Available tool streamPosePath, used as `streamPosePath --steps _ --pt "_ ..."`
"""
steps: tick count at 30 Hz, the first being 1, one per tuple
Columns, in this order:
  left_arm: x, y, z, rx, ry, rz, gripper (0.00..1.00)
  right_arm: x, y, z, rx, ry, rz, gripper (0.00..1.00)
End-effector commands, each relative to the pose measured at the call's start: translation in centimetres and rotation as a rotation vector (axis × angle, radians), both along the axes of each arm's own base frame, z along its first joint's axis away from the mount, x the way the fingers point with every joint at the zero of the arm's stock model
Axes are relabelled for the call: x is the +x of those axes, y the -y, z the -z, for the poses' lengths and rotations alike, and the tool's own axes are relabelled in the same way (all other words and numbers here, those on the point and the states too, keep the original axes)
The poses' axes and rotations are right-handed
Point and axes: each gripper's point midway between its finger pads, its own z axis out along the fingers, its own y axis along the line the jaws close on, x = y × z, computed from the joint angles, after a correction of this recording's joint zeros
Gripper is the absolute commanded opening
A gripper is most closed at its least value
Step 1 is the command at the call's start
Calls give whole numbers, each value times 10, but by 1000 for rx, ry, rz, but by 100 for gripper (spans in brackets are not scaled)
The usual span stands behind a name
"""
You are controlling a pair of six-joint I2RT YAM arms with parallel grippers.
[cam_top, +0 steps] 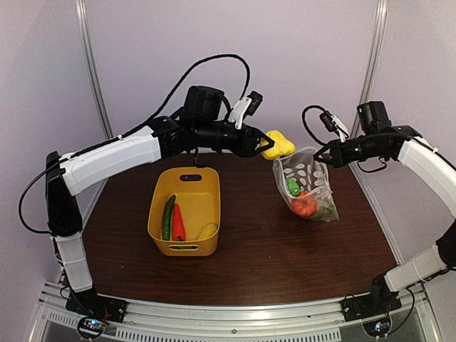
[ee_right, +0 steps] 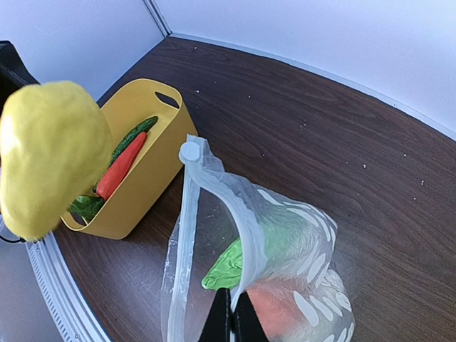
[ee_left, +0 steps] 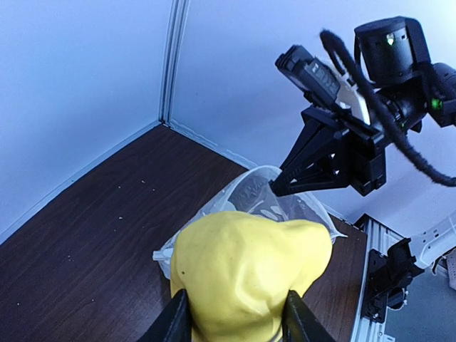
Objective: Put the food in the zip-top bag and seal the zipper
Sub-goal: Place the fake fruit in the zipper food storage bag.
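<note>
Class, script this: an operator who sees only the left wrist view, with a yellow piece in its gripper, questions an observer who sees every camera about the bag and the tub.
Operator: My left gripper holds the big yellow piece. What is already inside the bag?
Observer: A green piece and the orange pumpkin.
Operator: And what lies in the yellow tub?
Observer: The cucumber, the red chili pepper and a small yellow piece.
</note>
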Motion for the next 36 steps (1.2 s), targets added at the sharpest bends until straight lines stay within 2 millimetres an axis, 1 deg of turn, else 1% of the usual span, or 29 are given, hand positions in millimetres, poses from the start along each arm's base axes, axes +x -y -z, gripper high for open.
streamPosePath --steps 1,7,10,14,17,20,22,26,29,31,32,36 --pt "-2 21 4 40 89 -13 32 0 -13 -15 24 10 -42 0" --pt "-4 38 15 130 173 -58 32 -1 -30 -24 20 6 -85 0" --pt "-5 43 19 123 162 -43 32 -2 -38 -28 46 -4 -104 0" --pt "-11 52 24 97 132 1 32 -5 -43 -28 52 -11 -123 0" --pt "-10 56 30 100 115 5 32 -8 -45 -30 61 -7 -143 0" --pt "-7 56 42 132 107 -6 32 -12 -47 -35 72 4 -159 0" --pt "-2 54 52 165 109 -24 32 -15 -47 -35 75 3 -166 0" --pt "-1 55 71 220 114 -27 32 -19 -48 -35 87 6 -174 0" --pt "3 54 82 258 132 -65 32 -20 -49 -36 98 4 -177 0" --pt "1 59 85 262 137 -65 32 -21 -50 -39 113 2 -182 0" --pt "4 59 86 268 148 -90 32 -21 -51 -39 119 -1 -182 0" --pt "1 70 82 265 193 -125 32 -19 -55 -38 140 -18 -185 0"
